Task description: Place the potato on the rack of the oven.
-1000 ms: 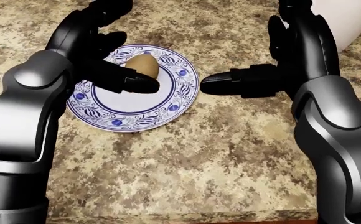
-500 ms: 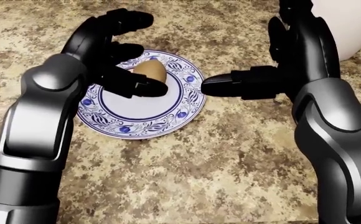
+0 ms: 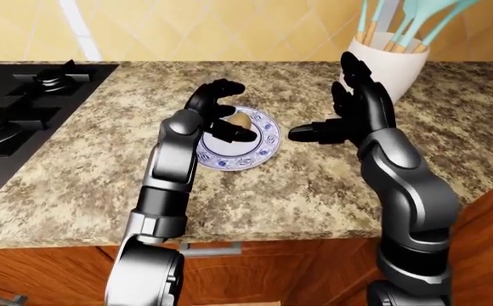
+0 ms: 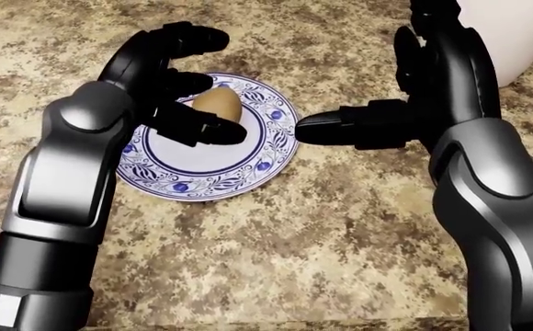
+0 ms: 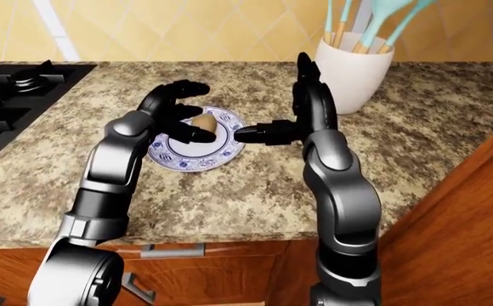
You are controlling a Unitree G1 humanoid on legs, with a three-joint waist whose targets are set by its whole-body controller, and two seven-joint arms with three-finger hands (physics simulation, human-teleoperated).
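Note:
A brown potato (image 4: 218,101) lies on a white plate with a blue pattern (image 4: 239,172) on the granite counter (image 4: 322,241). My left hand (image 4: 179,86) is open, its fingers curved about the potato from the left, thumb (image 4: 207,127) below it and fingers above; I cannot tell if they touch it. My right hand (image 4: 405,89) is open and upright just right of the plate, its thumb (image 4: 336,129) pointing at the plate's rim. The oven does not show.
A white crock with teal utensils (image 3: 391,54) stands behind my right hand. A black gas hob (image 3: 17,108) lies at the left of the counter. Wooden cabinet fronts (image 5: 451,223) run below the counter edge, with a handle (image 5: 174,250).
My left hand has crept a little further round the potato. The head view has shifted slightly. My right hand has hardly moved.

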